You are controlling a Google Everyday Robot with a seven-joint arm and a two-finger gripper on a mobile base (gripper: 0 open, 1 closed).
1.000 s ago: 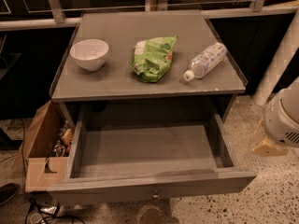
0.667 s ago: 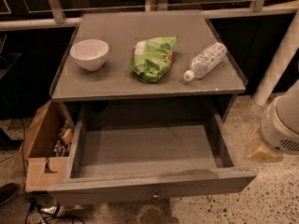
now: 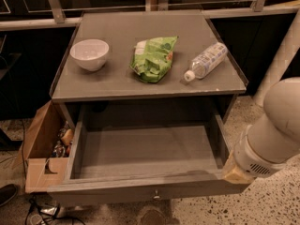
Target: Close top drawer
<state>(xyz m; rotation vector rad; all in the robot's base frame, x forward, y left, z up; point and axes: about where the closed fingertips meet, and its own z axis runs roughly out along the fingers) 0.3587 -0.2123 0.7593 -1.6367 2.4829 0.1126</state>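
The top drawer (image 3: 149, 153) of the grey cabinet stands pulled far out and is empty inside. Its flat front (image 3: 117, 191) faces me at the bottom of the view, with a small round metal knob (image 3: 156, 194) at its centre. The drawers below it are hidden. My white arm (image 3: 272, 135) comes in from the right. The gripper (image 3: 234, 171) shows only as a tan end piece right at the drawer's front right corner, at the height of the rim.
On the cabinet top (image 3: 117, 86) stand a white bowl (image 3: 89, 54), a green snack bag (image 3: 153, 57) and a plastic bottle (image 3: 205, 60) lying on its side. An open cardboard box (image 3: 42, 149) of clutter sits on the floor at the left. A white post (image 3: 281, 55) rises at the right.
My arm has moved left and closer, from beside the cabinet to the drawer's front right corner. The drawer stays open as before.
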